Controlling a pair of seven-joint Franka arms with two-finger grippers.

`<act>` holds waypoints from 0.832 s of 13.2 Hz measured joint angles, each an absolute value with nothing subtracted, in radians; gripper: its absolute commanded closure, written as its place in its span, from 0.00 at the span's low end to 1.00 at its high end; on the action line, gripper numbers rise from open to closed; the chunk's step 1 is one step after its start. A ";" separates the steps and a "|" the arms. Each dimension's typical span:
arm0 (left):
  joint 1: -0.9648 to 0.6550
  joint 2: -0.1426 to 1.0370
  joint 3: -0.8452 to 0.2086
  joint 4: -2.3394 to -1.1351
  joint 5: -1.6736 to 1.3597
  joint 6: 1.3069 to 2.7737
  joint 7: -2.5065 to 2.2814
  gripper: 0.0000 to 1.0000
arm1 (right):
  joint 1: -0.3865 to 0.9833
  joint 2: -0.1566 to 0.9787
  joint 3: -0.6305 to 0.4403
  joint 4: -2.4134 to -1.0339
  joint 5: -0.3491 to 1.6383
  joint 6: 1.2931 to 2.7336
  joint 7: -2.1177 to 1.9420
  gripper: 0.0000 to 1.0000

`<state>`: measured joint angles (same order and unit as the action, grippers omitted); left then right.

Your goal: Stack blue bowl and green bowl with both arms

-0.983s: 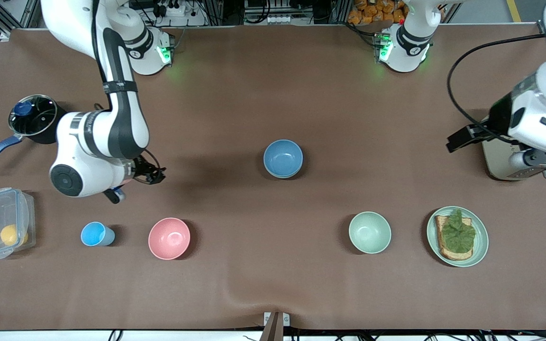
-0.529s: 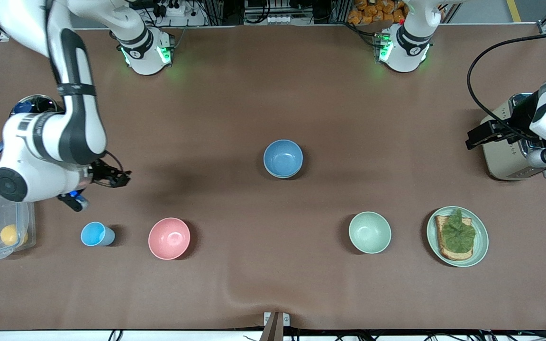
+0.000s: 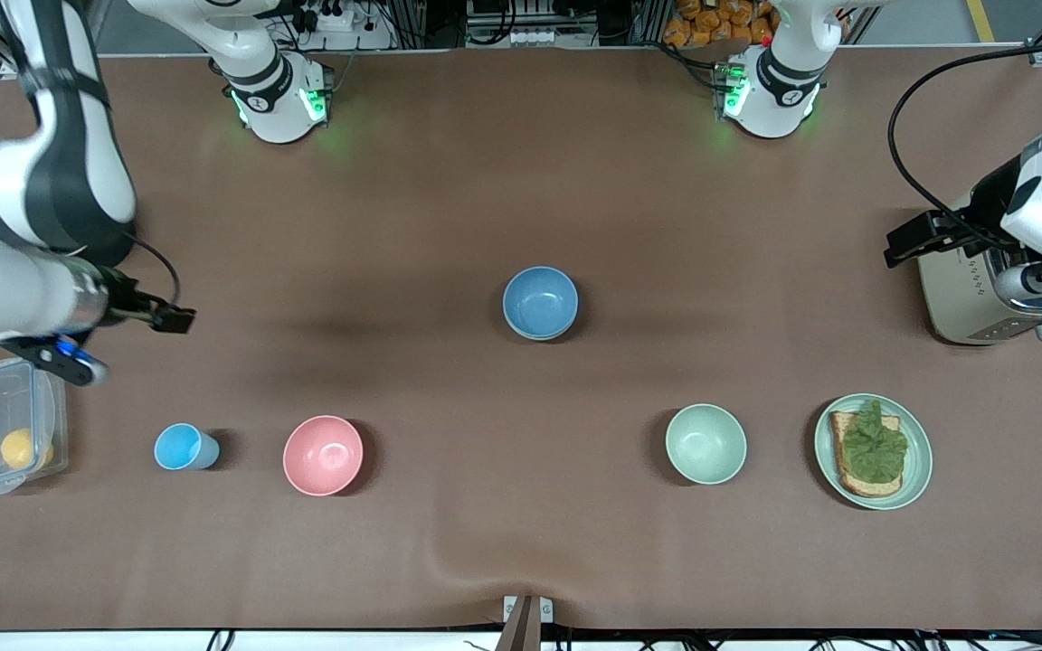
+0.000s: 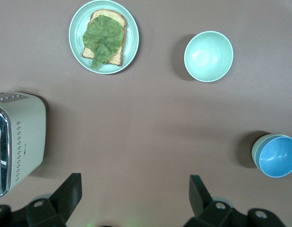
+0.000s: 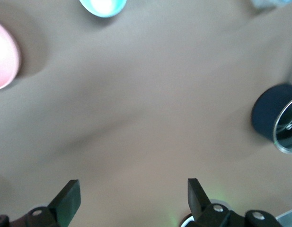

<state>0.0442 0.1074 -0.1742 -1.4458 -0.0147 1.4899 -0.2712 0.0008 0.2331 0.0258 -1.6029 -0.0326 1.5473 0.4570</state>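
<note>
While the blue bowl [image 3: 540, 303] sits nested in the green bowl [image 4: 256, 152] mid-worktop, both pincers are well apart from it. The left pincer [image 4: 135, 189] is spread wide near the toaster [image 3: 969, 298]; the right pincer [image 5: 133, 194], also spread, is by the pot [image 5: 277, 118].

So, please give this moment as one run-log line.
stack: blue bowl in green bowl, table middle | left hand: open, by toaster | right hand: open, near pot | state: looks done

No legible text, label, brand, number or sign anywhere in view.
</note>
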 measured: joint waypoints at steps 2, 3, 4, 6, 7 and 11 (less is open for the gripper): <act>0.044 0.104 -0.174 -1.450 -0.015 1.490 -0.271 0.00 | -0.062 0.164 0.067 -1.603 -0.039 1.544 0.293 0.00; 0.044 0.103 -0.174 -1.451 -0.015 1.490 -0.271 0.00 | -0.101 0.133 0.093 -1.603 -0.039 1.544 0.220 0.00; 0.044 0.102 -0.173 -1.452 -0.015 1.490 -0.271 0.00 | -0.142 0.104 0.122 -1.603 -0.038 1.543 0.177 0.00; 0.044 0.101 -0.173 -1.456 -0.015 1.490 -0.271 0.00 | -0.187 0.057 0.167 -1.604 -0.031 1.545 0.148 0.00; 0.044 0.100 -0.173 -1.457 -0.015 1.490 -0.271 0.00 | -0.190 0.038 0.178 -1.604 -0.019 1.552 0.148 0.00; 0.044 0.083 -0.173 -1.457 -0.015 1.490 -0.271 0.00 | -0.144 0.013 0.151 -1.608 0.025 1.611 0.149 0.00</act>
